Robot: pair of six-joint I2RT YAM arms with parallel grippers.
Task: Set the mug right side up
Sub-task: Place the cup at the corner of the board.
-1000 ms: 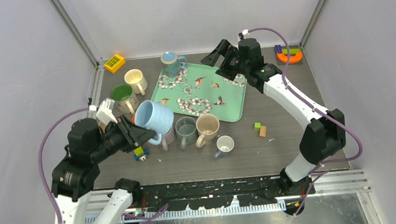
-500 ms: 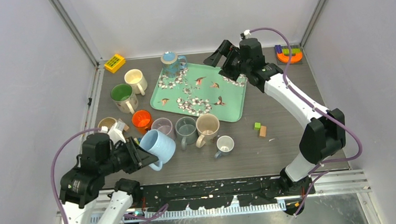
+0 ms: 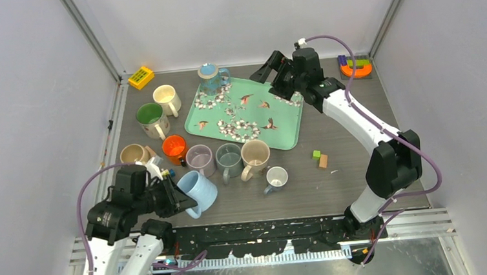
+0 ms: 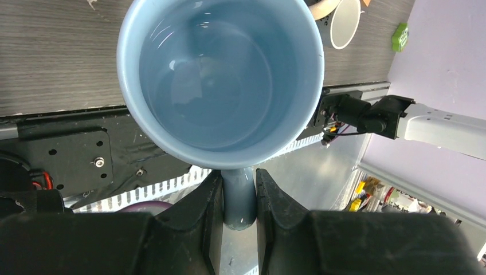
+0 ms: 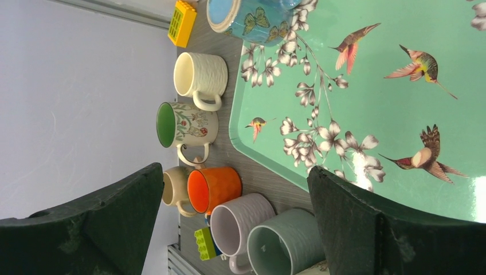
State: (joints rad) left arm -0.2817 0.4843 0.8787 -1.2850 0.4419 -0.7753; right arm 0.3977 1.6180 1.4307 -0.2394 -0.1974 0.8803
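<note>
**Blue mug pinched by its handle at the near edge**

Our left gripper (image 4: 239, 197) clamps the handle of the blue mug (image 4: 220, 74). The mug is held tilted above the front of the table (image 3: 347, 175). Our right gripper (image 3: 274, 70) hangs spread wide over the far corner of the tray (image 3: 286, 131).

Ten mugs (image 3: 209, 75) (image 3: 165, 97) (image 3: 151, 118) (image 3: 132, 154) (image 3: 174, 147) (image 3: 200, 158) (image 3: 228, 156) (image 3: 254, 155) (image 3: 276, 177) (image 3: 196, 189) out there, count them, and just one floral tray (image 3: 285, 125). Three small blocks (image 3: 316, 154) (image 3: 323, 162), two studded toy bricks (image 3: 141, 77) (image 5: 205, 240), and one rainbow stacking toy (image 3: 355, 67).
</note>
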